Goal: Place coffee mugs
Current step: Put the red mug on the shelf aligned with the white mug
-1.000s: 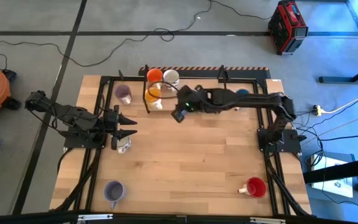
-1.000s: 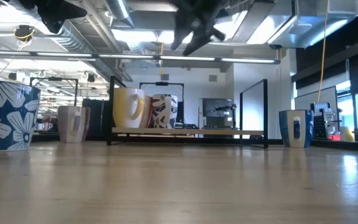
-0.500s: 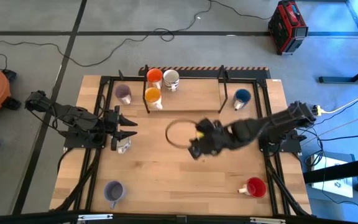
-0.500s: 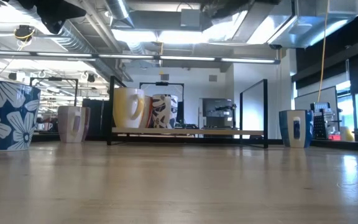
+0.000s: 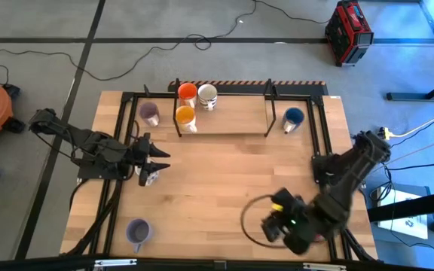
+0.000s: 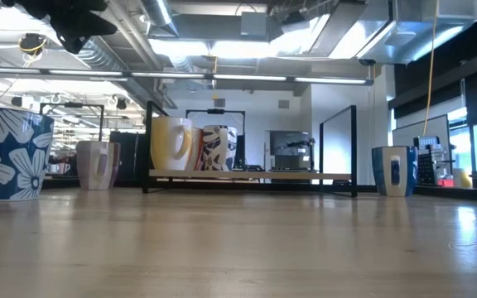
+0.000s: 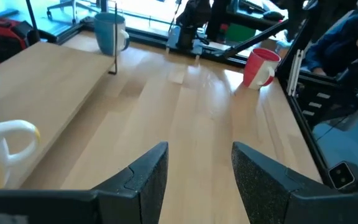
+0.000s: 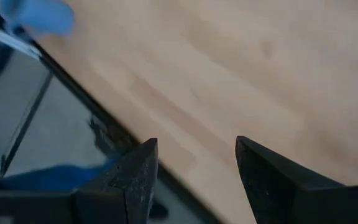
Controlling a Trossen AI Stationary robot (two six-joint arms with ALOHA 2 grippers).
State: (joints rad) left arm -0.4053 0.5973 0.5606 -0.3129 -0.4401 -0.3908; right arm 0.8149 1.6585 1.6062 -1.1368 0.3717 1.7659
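Currently, your right gripper (image 5: pixel 266 226) hangs over the near right corner of the counter (image 5: pixel 224 173), and nothing sits between its jaws, which are parted over bare wood in the right wrist view. A pale blue shape shows at the edge of that view; you cannot tell what it is.

Your left gripper (image 5: pixel 157 159) waits at the left side of the counter, directly above a white mug with a blue flower pattern (image 5: pixel 148 177). Its jaws are released and hold nothing. In the low view this mug (image 6: pixel 11 155) stands upright at the far left.

Locate the remaining mugs as follows:
- On the raised shelf (image 5: pixel 232 119) at the back: an orange mug (image 5: pixel 187 91) and a white patterned mug (image 5: pixel 207 95) side by side, with a yellow-orange mug (image 5: pixel 185 116) just in front of them.
- Left of the shelf: a pale purple mug (image 5: pixel 150 114), standing on the counter.
- Right of the shelf: a blue mug (image 5: pixel 293 117), upright.
- Near left corner: a second pale purple mug (image 5: pixel 138 231).
- In the left wrist view, a red mug (image 7: pixel 260 66) stands upright near the far counter edge; in the high view the right arm covers that spot.
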